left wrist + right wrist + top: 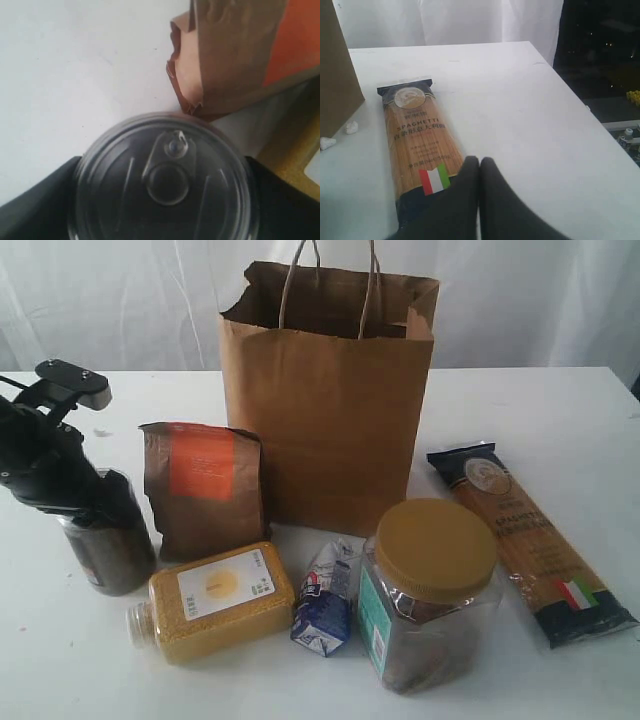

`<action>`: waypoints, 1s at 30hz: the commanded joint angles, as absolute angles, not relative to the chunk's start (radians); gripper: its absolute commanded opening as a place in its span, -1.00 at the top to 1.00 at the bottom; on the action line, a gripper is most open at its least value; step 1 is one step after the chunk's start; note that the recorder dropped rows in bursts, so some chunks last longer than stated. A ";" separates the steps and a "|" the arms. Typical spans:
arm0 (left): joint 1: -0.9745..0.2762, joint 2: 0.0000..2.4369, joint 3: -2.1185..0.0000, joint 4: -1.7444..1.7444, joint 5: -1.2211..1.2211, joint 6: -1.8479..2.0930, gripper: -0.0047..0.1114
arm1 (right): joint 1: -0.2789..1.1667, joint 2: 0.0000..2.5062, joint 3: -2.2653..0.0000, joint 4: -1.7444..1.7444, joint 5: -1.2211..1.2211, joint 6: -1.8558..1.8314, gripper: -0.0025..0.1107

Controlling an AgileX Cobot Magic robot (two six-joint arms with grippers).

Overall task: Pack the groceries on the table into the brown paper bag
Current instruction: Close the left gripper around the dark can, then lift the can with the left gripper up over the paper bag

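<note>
Straddling dark pull-tab tin (108, 555) w/ L gripper (162, 167), prob. to lift it into brown paper bag (335, 410), can't tell if clamped yet; R gripper (479, 162) clenched, empty.

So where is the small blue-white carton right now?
In the exterior view the carton sits near the front, centre, between the yellow grain bottle and the yellow-lidded jar.

I see bright, even light on the white table (560, 410), with only soft shadows at the foot of the bag (330, 410). Up close the tin (162, 185) lid is blurred and faintly glared.
</note>
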State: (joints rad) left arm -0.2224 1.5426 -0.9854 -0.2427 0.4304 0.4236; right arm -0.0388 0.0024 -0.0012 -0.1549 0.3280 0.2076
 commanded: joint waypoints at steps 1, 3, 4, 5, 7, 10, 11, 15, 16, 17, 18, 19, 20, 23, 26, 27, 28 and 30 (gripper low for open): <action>-0.225 1.538 -1.011 -0.207 0.476 0.418 -0.05 | -0.040 0.000 0.000 -0.155 0.319 0.199 0.96; -0.225 1.532 -1.037 -0.169 0.520 0.418 0.13 | -0.040 0.000 0.000 -0.155 0.319 0.199 0.96; -0.225 1.526 -1.054 -0.152 0.555 0.418 0.23 | -0.040 0.000 0.000 -0.155 0.319 0.199 0.96; -0.225 1.523 -1.070 -0.139 0.587 0.418 0.31 | -0.040 0.000 0.000 -0.155 0.319 0.199 0.96; -0.225 1.511 -1.110 -0.120 0.666 0.415 0.53 | -0.040 0.000 0.000 -0.155 0.319 0.199 0.96; -0.225 1.489 -1.153 -0.115 0.742 0.384 0.86 | -0.040 0.000 0.000 -0.155 0.319 0.199 0.96; -0.225 1.482 -1.161 -0.113 0.757 0.373 0.92 | -0.040 0.000 0.000 -0.155 0.319 0.199 0.96; -0.225 1.459 -1.171 -0.110 0.790 0.339 0.92 | -0.040 0.000 0.000 -0.155 0.319 0.199 0.96; -0.225 1.455 -1.171 -0.107 0.794 0.337 0.92 | -0.040 0.000 0.000 -0.155 0.319 0.199 0.96; -0.225 1.454 -1.171 -0.107 0.796 0.335 0.92 | -0.040 0.000 0.000 -0.155 0.319 0.199 0.96; -0.225 1.454 -1.171 -0.107 0.801 0.335 0.92 | -0.040 0.000 0.000 -0.155 0.319 0.199 0.96; -0.225 1.454 -1.171 -0.107 0.801 0.335 0.92 | -0.040 0.000 0.000 -0.155 0.319 0.199 0.96; -0.225 1.454 -1.171 -0.107 0.801 0.335 0.92 | -0.040 0.000 0.000 -0.155 0.319 0.199 0.96; -0.225 1.454 -1.171 -0.107 0.808 0.331 0.92 | -0.040 0.000 0.000 -0.155 0.319 0.199 0.96; -0.225 1.454 -1.171 -0.107 0.815 0.294 0.92 | -0.040 0.000 0.000 -0.155 0.319 0.199 0.96; -0.225 1.454 -1.171 -0.107 0.817 0.286 0.92 | -0.040 0.000 0.000 -0.155 0.319 0.199 0.96; -0.225 1.454 -1.171 -0.107 0.821 0.285 0.92 | -0.040 0.000 0.000 -0.155 0.319 0.199 0.96; -0.225 1.453 -1.173 -0.111 0.835 0.285 0.92 | -0.040 0.000 0.000 -0.155 0.319 0.199 0.96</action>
